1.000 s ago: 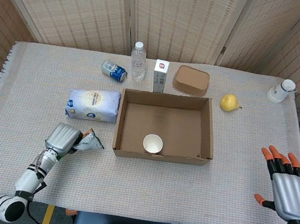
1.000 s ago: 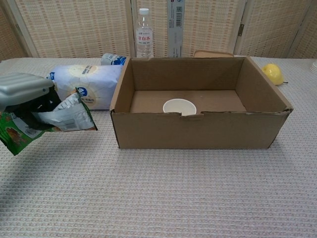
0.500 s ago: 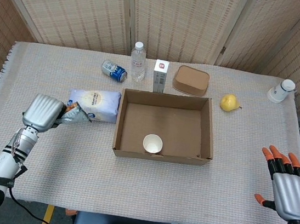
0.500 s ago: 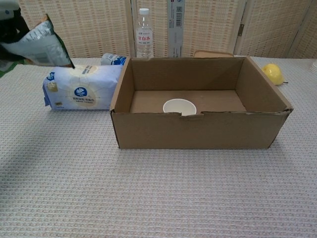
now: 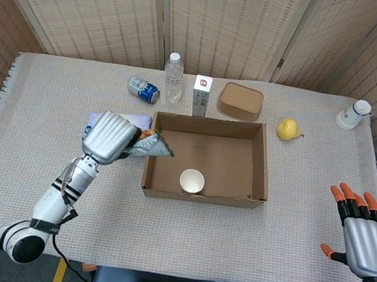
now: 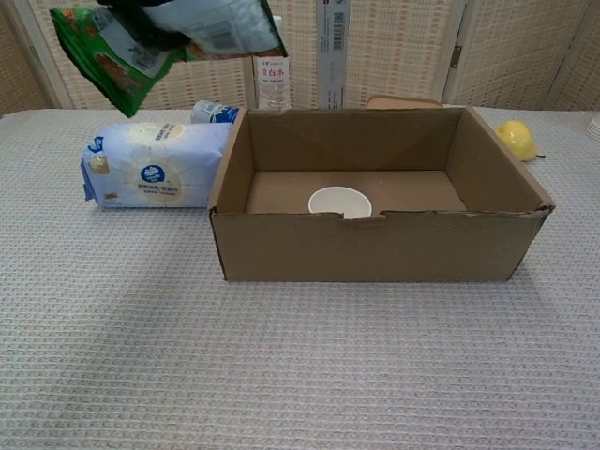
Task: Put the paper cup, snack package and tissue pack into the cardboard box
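My left hand (image 5: 110, 137) holds the snack package (image 5: 150, 146) in the air, its tip over the left wall of the cardboard box (image 5: 263, 166). From the chest, the green and silver snack package (image 6: 169, 37) hangs high above the tissue pack (image 6: 155, 165) and the box (image 6: 375, 244). The white paper cup (image 5: 192, 181) stands upright inside the box near its front wall; the chest view also shows this cup (image 6: 339, 202). The tissue pack (image 5: 142, 120) lies left of the box, mostly hidden under my hand. My right hand (image 5: 365, 237) hovers open at the table's right front, fingers spread.
Behind the box stand a water bottle (image 5: 174, 77), a tipped can (image 5: 144, 88), a small carton (image 5: 201, 95) and a brown lidded container (image 5: 240, 100). A yellow pear (image 5: 287, 129) lies right of the box, and a white cup (image 5: 352, 114) lies at the far right.
My left hand lifted the snack package from the table's left front and carried it up and right, to the box's left wall. The right hand stayed still.
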Controlling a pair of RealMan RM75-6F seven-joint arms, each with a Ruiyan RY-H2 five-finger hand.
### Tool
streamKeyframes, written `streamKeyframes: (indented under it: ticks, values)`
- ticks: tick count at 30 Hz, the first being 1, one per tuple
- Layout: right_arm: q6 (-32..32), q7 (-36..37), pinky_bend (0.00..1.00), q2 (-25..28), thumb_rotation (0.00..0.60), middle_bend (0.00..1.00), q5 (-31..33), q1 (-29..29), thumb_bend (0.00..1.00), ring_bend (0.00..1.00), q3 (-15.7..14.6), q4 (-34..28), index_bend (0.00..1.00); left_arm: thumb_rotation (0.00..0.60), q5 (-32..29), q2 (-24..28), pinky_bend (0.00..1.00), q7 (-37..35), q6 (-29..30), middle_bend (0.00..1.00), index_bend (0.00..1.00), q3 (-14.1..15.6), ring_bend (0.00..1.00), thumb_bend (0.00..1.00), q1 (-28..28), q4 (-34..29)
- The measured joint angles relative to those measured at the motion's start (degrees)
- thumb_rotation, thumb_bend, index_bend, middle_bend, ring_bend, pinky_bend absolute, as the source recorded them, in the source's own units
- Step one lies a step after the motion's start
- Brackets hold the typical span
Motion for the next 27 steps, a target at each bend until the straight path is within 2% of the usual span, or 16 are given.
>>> streamKeyframes:
  ticks: [6, 13, 16, 18, 19, 20, 21, 22, 23, 27]
  values:
    - [0.0, 0.9, 0.00, 0.7, 0.600, 0.00, 1.2, 0.1, 0.05, 0.00, 0.4, 0.0, 0.00, 0.600, 1.2, -11.8, 0.85, -0.9, 1.4, 0.88, 0.79, -2.0, 0.78, 0.45, -5.5, 10.2]
    - [0.0, 2.1, 0.00, 1.5, 0.600, 0.00, 2.5, 0.4, 0.05, 0.00, 1.0, 0.0, 0.00, 0.600, 0.2, -21.4, 0.85, -0.9, 1.1, 0.88, 0.79, -5.0, 0.77, 0.45, -12.6, 19.7]
    - [0.1, 2.5, 0.00, 1.8, 0.600, 0.00, 2.7, 0.3, 0.05, 0.00, 1.1, 0.1, 0.00, 0.600, -0.2, -24.9, 0.81, -2.0, 1.0, 0.82, 0.73, -5.8, 0.73, 0.45, -14.3, 23.1]
    - [0.1, 2.9, 0.00, 2.0, 0.600, 0.00, 2.8, 0.3, 0.05, 0.00, 1.2, 0.2, 0.00, 0.600, -0.6, -26.7, 0.65, -3.2, 0.7, 0.59, 0.47, -6.2, 0.53, 0.41, -15.0, 25.1]
    - [0.1, 3.0, 0.00, 2.1, 0.600, 0.00, 2.9, 0.3, 0.05, 0.00, 1.2, 0.2, 0.00, 0.600, -0.9, -27.3, 0.51, -3.7, 0.2, 0.42, 0.29, -6.2, 0.39, 0.37, -15.3, 25.9]
    - [0.1, 3.2, 0.00, 2.2, 0.600, 0.00, 3.0, 0.3, 0.05, 0.00, 1.1, 0.3, 0.00, 0.600, -1.4, -27.5, 0.34, -3.9, -0.5, 0.22, 0.12, -6.2, 0.21, 0.31, -15.6, 26.4]
    - [0.0, 3.3, 0.00, 2.3, 0.600, 0.00, 3.1, 0.2, 0.05, 0.00, 1.1, 0.3, 0.00, 0.600, -2.5, -27.6, 0.24, -3.8, -1.7, 0.11, 0.04, -6.2, 0.11, 0.28, -15.8, 26.6]
    - [0.0, 3.4, 0.00, 2.3, 0.600, 0.00, 3.2, 0.2, 0.05, 0.00, 1.1, 0.3, 0.00, 0.600, -3.5, -27.5, 0.12, -3.7, -2.7, 0.02, 0.00, -6.2, 0.02, 0.24, -16.1, 26.7]
    - [0.0, 3.6, 0.00, 2.4, 0.600, 0.00, 3.2, 0.2, 0.05, 0.00, 1.2, 0.4, 0.00, 0.600, -4.6, -27.4, 0.07, -3.5, -3.7, 0.00, 0.00, -6.1, 0.00, 0.22, -16.3, 26.7]
    - [0.2, 4.0, 0.00, 2.7, 0.600, 0.00, 3.0, 0.1, 0.05, 0.00, 1.2, 0.4, 0.00, 0.600, -6.3, -27.2, 0.04, -3.8, -5.5, 0.00, 0.00, -5.8, 0.00, 0.21, -16.9, 27.6]
